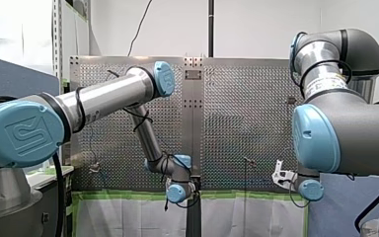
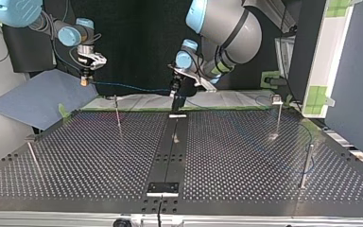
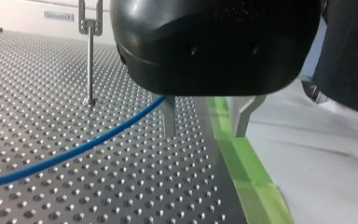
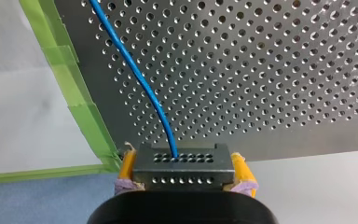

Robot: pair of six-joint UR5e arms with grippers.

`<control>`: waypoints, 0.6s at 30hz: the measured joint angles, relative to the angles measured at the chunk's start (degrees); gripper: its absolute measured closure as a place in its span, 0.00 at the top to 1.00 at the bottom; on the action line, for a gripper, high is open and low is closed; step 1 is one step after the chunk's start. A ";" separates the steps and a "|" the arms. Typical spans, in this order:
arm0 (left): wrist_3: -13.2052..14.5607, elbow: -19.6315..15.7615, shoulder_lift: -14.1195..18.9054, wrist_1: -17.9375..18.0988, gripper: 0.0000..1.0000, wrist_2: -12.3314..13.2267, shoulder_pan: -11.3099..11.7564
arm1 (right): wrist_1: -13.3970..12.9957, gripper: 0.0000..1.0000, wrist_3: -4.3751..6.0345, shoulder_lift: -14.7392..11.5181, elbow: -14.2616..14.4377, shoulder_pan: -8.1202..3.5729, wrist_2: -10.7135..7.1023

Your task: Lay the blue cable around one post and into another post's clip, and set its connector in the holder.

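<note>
Connector (image 4: 182,173) sits clamped in my right gripper (image 4: 182,163), a dark block with rows of small holes, yellow pads (image 4: 127,168) pressed on both its sides. Blue cable (image 4: 140,77) leaves the block's middle hole and runs ahead of the gripper over the perforated table (image 4: 270,70), close to the green tape (image 4: 81,107) along the table's edge.

Top view: that gripper hangs off the table's far edge, at the view's left, well above the surface. Cable spans from it in a nearly level line to my left gripper (image 3: 204,133), near the table's middle strip.

Left wrist view: metal fingers (image 3: 169,116) spread apart, nothing between the tips. Cable rises from the table, meets the outer side of one finger near its root and goes out of sight behind the black housing. Thin post (image 3: 89,60) with a clip on top stands upright beyond, apart from the cable.
</note>
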 joint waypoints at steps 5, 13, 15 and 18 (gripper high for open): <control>0.30 0.01 -0.01 -0.52 0.55 2.32 0.07 | -0.01 0.00 -0.01 0.00 -0.01 -0.36 0.43; 0.37 0.00 -0.01 -1.45 0.34 3.30 0.31 | 0.05 0.00 -0.08 0.00 -0.01 -0.68 0.68; 0.36 0.00 -0.01 -1.75 0.25 3.85 0.45 | 0.05 0.00 -0.17 0.00 -0.01 -0.78 0.99; 0.28 0.00 -0.01 -1.96 0.14 4.65 0.68 | 0.09 0.00 -0.30 0.00 -0.01 -0.90 1.33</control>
